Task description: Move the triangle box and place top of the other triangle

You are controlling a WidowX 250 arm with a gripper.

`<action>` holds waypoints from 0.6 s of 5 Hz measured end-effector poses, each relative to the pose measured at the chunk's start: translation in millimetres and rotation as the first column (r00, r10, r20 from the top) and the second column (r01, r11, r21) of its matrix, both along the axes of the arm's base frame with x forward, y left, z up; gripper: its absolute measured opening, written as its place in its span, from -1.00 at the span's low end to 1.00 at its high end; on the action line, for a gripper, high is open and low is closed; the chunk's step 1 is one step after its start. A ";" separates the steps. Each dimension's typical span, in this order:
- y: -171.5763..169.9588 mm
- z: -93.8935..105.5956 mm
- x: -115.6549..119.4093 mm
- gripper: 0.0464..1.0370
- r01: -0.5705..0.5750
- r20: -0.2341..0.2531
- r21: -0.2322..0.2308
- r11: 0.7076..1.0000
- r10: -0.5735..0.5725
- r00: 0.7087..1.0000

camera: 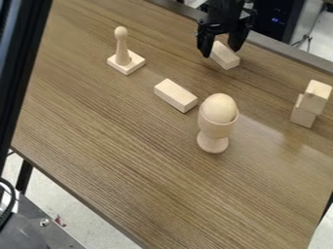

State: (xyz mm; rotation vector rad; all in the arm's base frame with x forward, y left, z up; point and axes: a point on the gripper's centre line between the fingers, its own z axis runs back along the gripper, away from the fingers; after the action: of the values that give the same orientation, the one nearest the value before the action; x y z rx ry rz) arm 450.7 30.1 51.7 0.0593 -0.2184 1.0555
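Two loose wooden blocks look like the players here, though neither reads as a triangle to me, they're plain oblongs. The far block (pixel 226 56) lies on the table (pixel 117 146) near its back edge, right under the gripper (pixel 220 52). Jaws are apart, one on each side of that block's far end. Can't tell if either one touches it, but I'd call this the lining-up-to-grab step, with no stacking done on the middle block (pixel 175 95) so far.

Next move, imo: get the jaws low enough, close on the sides, then lift straight up before heading over. My guess for the target is the middle block, since it lies flat with a bare top. The wording's vague though, and there's a stacked pair (pixel 316 97) over by the right edge too. Watch out for the egg cup (pixel 216 125) just beside the middle block, a low carry could clip it. And turn the block to match before letting go.
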 end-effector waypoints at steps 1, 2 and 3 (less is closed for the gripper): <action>0.4 -4.7 3.6 0.93 -0.001 -0.006 0.002 1.000 0.001 1.000; 0.3 -5.0 3.7 0.93 -0.005 -0.004 0.001 1.000 0.005 1.000; 0.1 -13.3 -0.6 0.93 -0.010 -0.009 -0.001 1.000 0.010 1.000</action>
State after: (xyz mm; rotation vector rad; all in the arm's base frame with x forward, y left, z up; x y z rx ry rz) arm 450.0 30.2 38.4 0.0642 -0.2098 1.0650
